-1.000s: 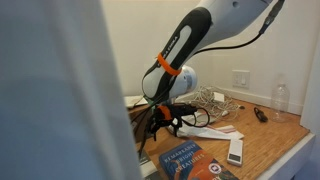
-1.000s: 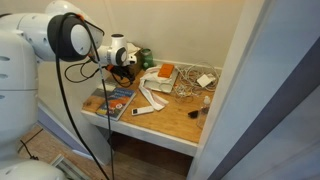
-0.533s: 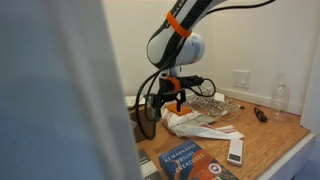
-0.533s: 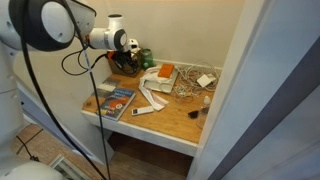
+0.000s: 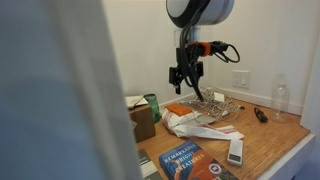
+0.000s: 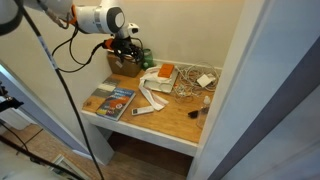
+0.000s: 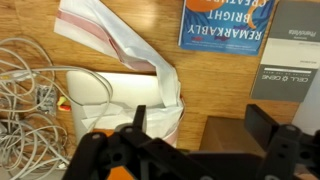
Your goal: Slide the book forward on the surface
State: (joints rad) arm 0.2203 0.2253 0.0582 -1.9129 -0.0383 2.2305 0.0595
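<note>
Gripper (image 5: 182, 82) well above book (image 5: 193, 160), jaws spread wide, empty. Book likely light, slides easily on wooden tabletop (image 5: 268, 138); press flat on cover.

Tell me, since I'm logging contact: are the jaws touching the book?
No, in an exterior view the jaws hang in the air well above the book, which lies flat on the surface.
</note>
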